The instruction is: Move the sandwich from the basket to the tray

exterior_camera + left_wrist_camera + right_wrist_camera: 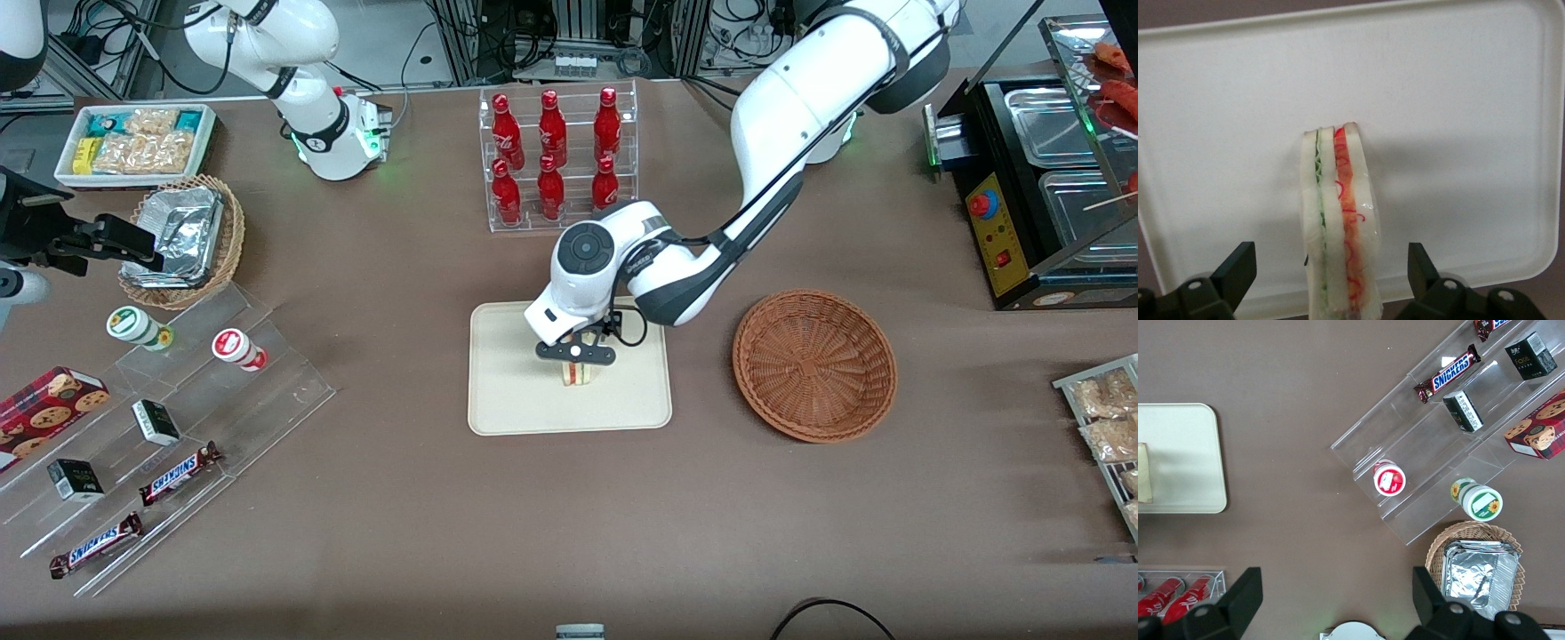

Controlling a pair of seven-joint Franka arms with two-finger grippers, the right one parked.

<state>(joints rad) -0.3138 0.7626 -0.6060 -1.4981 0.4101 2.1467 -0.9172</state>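
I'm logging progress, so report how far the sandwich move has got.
Done: the basket is empty and the sandwich stands on the tray. In hand: the gripper hangs open around it, fingers clear. Left: only backing the arm away.

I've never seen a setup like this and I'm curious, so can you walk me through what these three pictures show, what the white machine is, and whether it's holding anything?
The white machines are two robot arms standing at a brown table. The wide picture looks down on them from the front. The other two come from small cameras on the arms' wrists.

Only one arm is working. Its gripper, the two-fingered grasping part, hangs just over a cream tray. The working arm's wrist camera shows its dark fingers spread wide on either side of a sandwich. The sandwich stands on its edge on the tray, and the fingers are not touching it, so nothing is held.

Beside the tray sits a reddish-brown basket with nothing in it. Also on the table are a rack of red bottles, clear steps with chocolate bars, and a lighter basket of foil trays.
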